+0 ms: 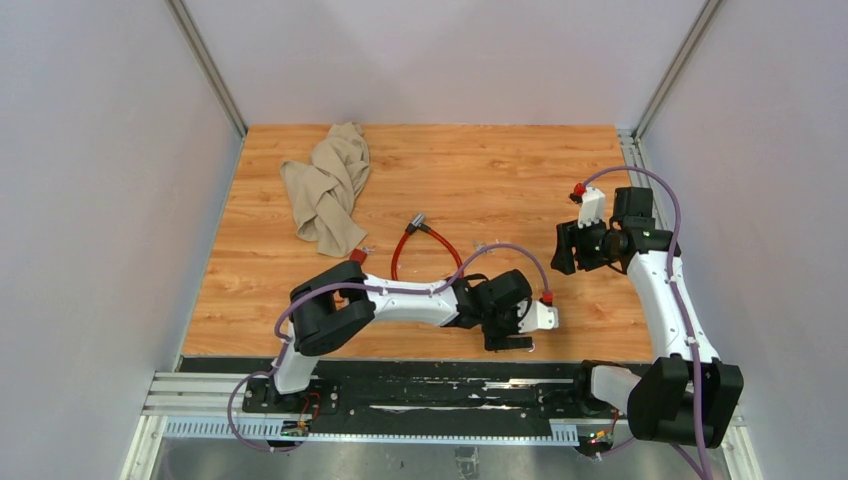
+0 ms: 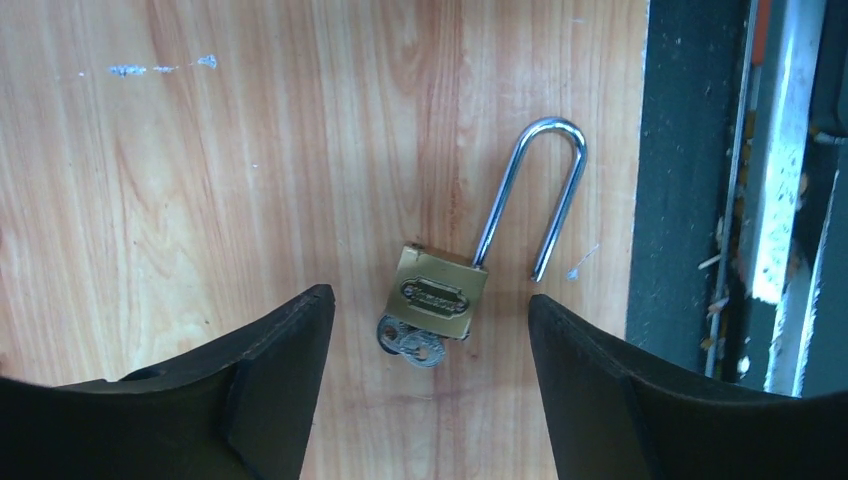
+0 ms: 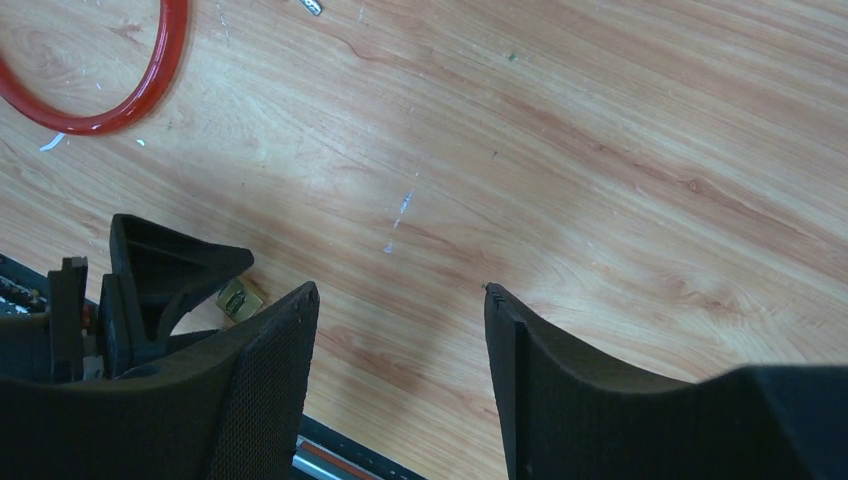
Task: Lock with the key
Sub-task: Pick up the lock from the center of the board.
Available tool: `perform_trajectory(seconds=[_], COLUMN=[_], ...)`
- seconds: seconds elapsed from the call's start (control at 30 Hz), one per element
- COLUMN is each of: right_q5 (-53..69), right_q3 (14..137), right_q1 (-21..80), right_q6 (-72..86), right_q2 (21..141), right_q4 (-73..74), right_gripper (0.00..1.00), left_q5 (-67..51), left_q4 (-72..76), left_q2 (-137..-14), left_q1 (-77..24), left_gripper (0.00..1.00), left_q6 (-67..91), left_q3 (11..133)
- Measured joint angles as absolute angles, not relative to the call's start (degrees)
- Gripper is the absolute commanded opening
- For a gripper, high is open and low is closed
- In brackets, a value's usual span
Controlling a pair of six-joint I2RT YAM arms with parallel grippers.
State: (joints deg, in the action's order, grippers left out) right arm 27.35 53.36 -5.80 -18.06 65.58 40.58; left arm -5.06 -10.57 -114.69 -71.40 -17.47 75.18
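A small brass padlock [image 2: 440,293] lies on the wooden table with its silver shackle [image 2: 540,190] swung open. The tiny silver-grey key [image 2: 425,348] on its ring sticks out from under the lock body's near edge. My left gripper [image 2: 428,296] is open and empty, and hovers over the lock with one finger on each side of it, not touching. In the top view the left gripper [image 1: 512,338] hides both lock and key. My right gripper [image 1: 562,248] is open and empty above bare wood [image 3: 400,290]. The padlock [image 3: 240,297] shows at the left of the right wrist view.
A big red cable loop [image 1: 425,250] lies mid-table and also shows in the right wrist view [image 3: 150,80]. A beige cloth [image 1: 330,185] lies at the back left. The black base rail [image 2: 680,200] runs just beside the shackle, at the table's near edge.
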Motion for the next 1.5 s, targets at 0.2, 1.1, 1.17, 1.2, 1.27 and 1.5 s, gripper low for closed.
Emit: perform_trajectory(seconds=[0.2, 1.1, 1.17, 1.2, 1.27, 1.5], right_q5=[28.1, 29.0, 29.8, 30.2, 30.9, 36.1], right_q3=[53.4, 53.4, 53.4, 53.5, 54.0, 56.7], right_q1=[-5.8, -5.8, -5.8, -5.8, -5.8, -5.8], right_q6=[-18.1, -18.9, -18.9, -18.9, -19.0, -19.5], right_q2=[65.6, 64.9, 64.6, 64.6, 64.8, 65.8], right_q4=[40.6, 40.5, 40.4, 40.4, 40.5, 40.6], right_gripper=[0.61, 0.64, 0.64, 0.64, 0.64, 0.62], left_q5=[-11.4, -19.9, -19.1, -18.7, -18.2, -21.0], left_q4=[-13.5, -14.4, -13.6, -13.3, -13.3, -13.5], left_q2=[-116.2, -117.4, -116.7, -116.2, -114.6, -107.1], left_q1=[-68.0, -67.4, -67.4, -67.3, -66.7, -60.0], left_gripper=[0.70, 0.08, 0.01, 0.00, 0.00, 0.00], left_q6=[-23.1, -33.9, -33.6, -33.4, -32.7, -26.9], left_q3=[77.8, 78.6, 77.6, 76.8, 75.0, 69.8])
